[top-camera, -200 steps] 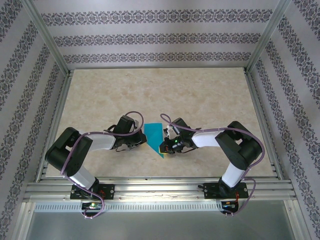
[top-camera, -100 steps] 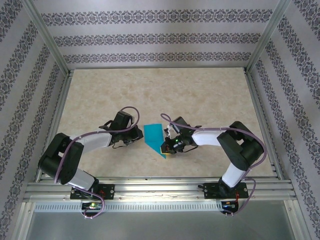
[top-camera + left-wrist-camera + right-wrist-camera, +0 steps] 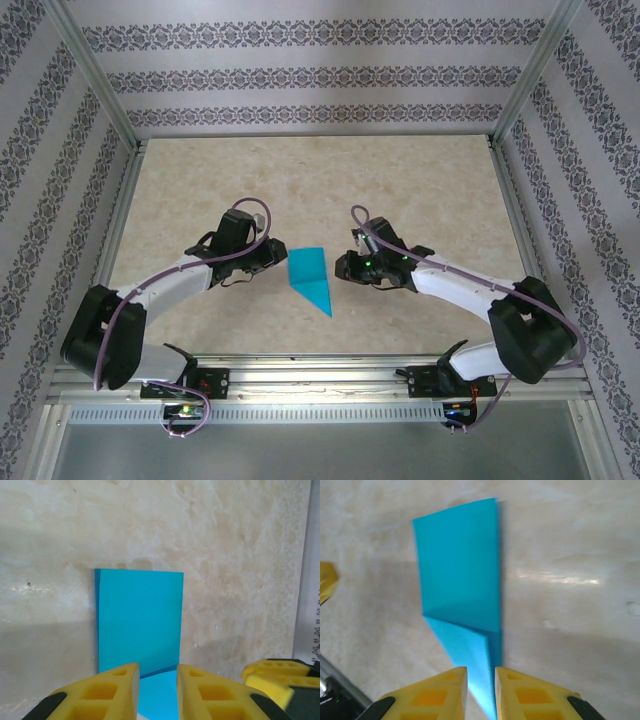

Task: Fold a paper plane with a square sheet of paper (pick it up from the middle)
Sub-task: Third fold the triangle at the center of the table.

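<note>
We judge the folding to be well along. The teal sheet is already a narrow paper plane (image 3: 310, 278) with a blunt far end and a point. It lies flat on the worktop (image 3: 400, 190), about midway between the left and right edges and closer to the near edge than the far one. Its point aims at the near edge, slanting a little to the right.

The step in hand looks to us like a pause between folds, with neither hand gripping anything. The left hand (image 3: 268, 257) sits just beside the plane's left side. Its jaws stand a narrow way apart, and in the left wrist view the paper lies on the worktop beyond the tips, not pinched between them. The right hand (image 3: 345, 266) sits just off the right side, jaws likewise slightly parted and holding nothing. In the right wrist view the pointed end runs down toward the gap between them. Neither hand touches the paper.

Next, we expect a wing fold or a final crease. That calls for one hand to pin the body flat while the other catches a thin loose layer at its long edge. This is delicate, since the paper hugs the worktop and could slide or crumple.
</note>
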### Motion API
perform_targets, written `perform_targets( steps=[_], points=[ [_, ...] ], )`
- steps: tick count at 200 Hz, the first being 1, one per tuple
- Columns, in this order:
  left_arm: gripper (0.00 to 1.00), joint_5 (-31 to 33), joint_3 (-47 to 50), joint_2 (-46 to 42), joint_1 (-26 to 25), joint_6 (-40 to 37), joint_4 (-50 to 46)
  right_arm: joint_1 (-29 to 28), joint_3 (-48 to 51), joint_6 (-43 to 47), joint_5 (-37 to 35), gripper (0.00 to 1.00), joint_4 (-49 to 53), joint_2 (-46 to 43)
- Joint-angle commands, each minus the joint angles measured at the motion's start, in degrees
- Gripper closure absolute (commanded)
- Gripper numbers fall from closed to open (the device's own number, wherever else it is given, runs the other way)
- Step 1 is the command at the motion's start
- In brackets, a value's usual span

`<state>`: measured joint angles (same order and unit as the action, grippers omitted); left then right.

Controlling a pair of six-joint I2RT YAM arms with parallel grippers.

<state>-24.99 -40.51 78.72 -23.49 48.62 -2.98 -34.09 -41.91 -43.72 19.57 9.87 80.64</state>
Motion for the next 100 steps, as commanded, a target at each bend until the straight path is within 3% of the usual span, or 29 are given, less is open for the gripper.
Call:
perform_targets(
  steps=[1, 55, 100],
  points=[
    [0.73, -1.29, 2.65, 1.73, 1.08, 4.95, 8.57, 1.21, -0.85, 0.57, 4.04, 0.77, 0.08, 1.62],
    [0.67, -4.16, 3.86, 5.27, 1.4, 11.76, 14.11, 1.41, -2.59, 2.86, 12.07, 0.73, -0.67, 7.15],
    [0.66, -4.05, 0.69, 4.63, 1.44, 3.89, 1.9, 1.14, -3.94, 1.61, 11.23, 0.71, -3.71, 10.57]
  ],
)
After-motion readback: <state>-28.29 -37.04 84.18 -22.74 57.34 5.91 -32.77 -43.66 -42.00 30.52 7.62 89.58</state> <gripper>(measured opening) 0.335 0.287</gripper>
